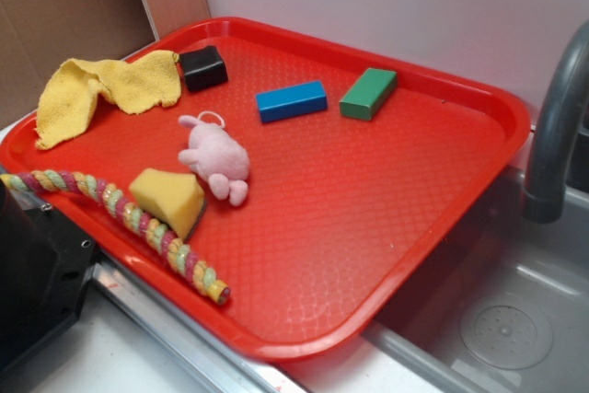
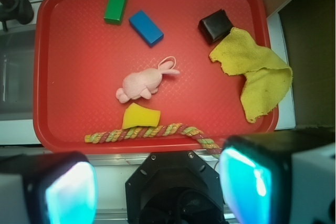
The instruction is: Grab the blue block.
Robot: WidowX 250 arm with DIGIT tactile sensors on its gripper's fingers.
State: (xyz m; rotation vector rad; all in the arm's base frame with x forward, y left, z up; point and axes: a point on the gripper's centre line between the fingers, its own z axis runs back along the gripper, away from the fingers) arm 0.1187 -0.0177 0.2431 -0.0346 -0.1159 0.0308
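Note:
The blue block (image 1: 291,100) (image 2: 146,27) lies flat on the red tray (image 1: 368,227) (image 2: 68,77), towards its far side, next to a green block (image 1: 368,93) (image 2: 115,6). My gripper (image 2: 157,190) hangs high above the tray's near edge, over the robot base, far from the blue block. Its jaws stand wide apart with nothing between them; the two fingers (image 2: 71,192) glow cyan at the bottom of the wrist view. In the exterior view the gripper is out of sight.
On the tray also lie a black cube (image 1: 203,68) (image 2: 215,25), a yellow cloth (image 1: 110,89) (image 2: 257,72), a pink plush toy (image 1: 217,157) (image 2: 142,83), a yellow wedge (image 1: 168,198) (image 2: 140,116) and a braided rope (image 1: 129,218) (image 2: 152,132). A sink (image 1: 497,319) with a grey faucet (image 1: 557,135) sits beside the tray.

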